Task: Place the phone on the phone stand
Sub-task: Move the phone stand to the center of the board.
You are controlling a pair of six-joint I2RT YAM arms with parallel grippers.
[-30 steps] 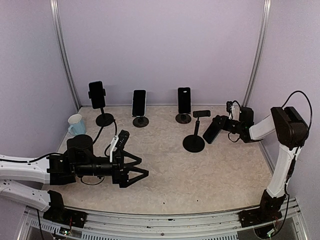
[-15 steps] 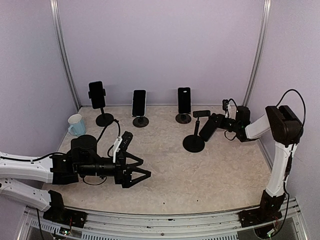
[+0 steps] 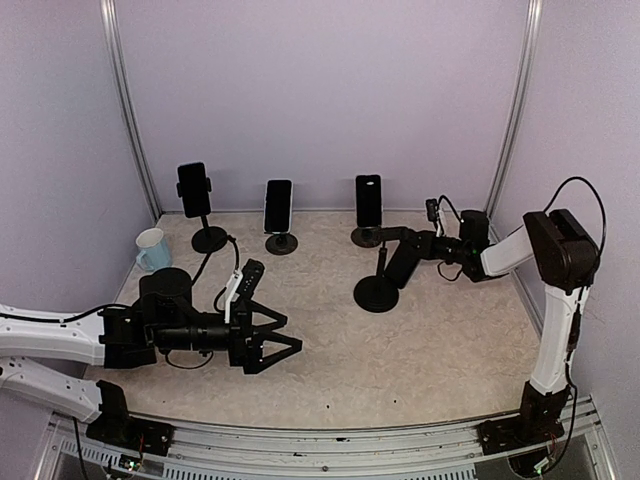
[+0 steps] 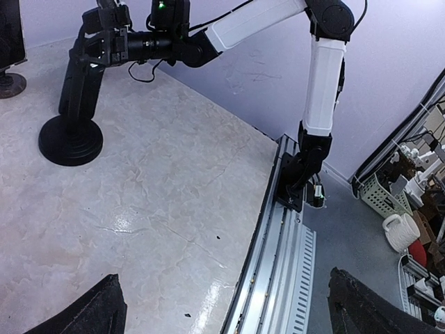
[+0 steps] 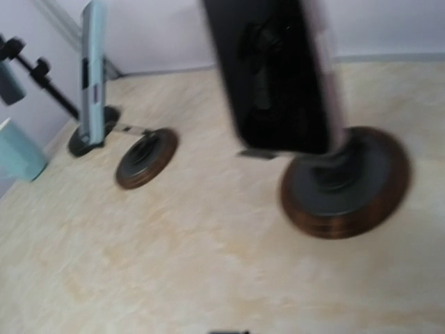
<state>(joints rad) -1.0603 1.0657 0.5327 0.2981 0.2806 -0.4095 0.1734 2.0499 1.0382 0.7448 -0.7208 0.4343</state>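
Phone [image 3: 402,264]: stiff, thin, glossy slab, probably light and slippery. Right tool [image 3: 417,246] clamped on its upper end, centre right. Left tool [image 3: 282,343] spread apart, lower left.

Four phones [image 3: 278,205], four phone stands [image 3: 377,293], one mug [image 3: 152,250], two arms [image 3: 60,338].

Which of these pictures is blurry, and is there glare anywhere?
Right wrist view: smeared all over, with the phone and the stand's round base both soft-edged. Left wrist view: sharp, with a pale sheen on the table near its edge. Top view: sharp, evenly lit, no glare.
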